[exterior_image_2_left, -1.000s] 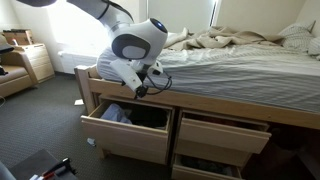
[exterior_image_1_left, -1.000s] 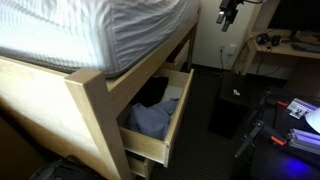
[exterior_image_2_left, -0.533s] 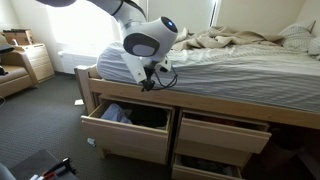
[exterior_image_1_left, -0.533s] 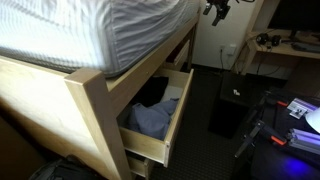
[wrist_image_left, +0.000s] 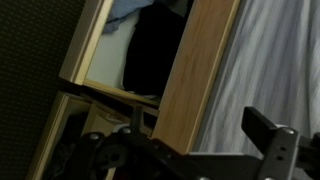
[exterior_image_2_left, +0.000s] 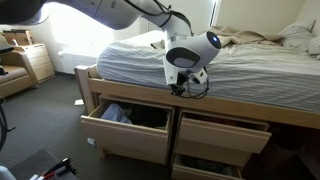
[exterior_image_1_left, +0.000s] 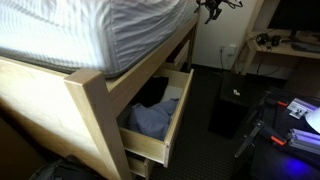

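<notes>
The end effector (exterior_image_2_left: 184, 88) hung at the centre of an exterior view, just off the side of the mattress (exterior_image_2_left: 250, 75) and above the bed rail (exterior_image_2_left: 230, 104). It touched nothing. In the wrist view its fingers (wrist_image_left: 268, 133) stood apart along the bottom of the frame with nothing between them.

This looked like a carrying-free, in-between step: the arm was high over the bed's edge and had no contact with anything. Any move down toward the storage below would have called for clearing the rail and the mattress edge first, then lining up over the open box rather than its front panel.

The drawer (exterior_image_2_left: 126, 133) nearest the work sat pulled out at the lower left of that exterior view, under the rail. A rumpled blue garment (exterior_image_1_left: 150, 120) lay in it, with a dark garment (exterior_image_1_left: 152, 92) behind it toward the bed. Both also showed at the top of the wrist view.

To its right, a second drawer (exterior_image_2_left: 222, 136) stood partly out, and a lower drawer (exterior_image_2_left: 205, 166) below it. What those two held could not be made out.
</notes>
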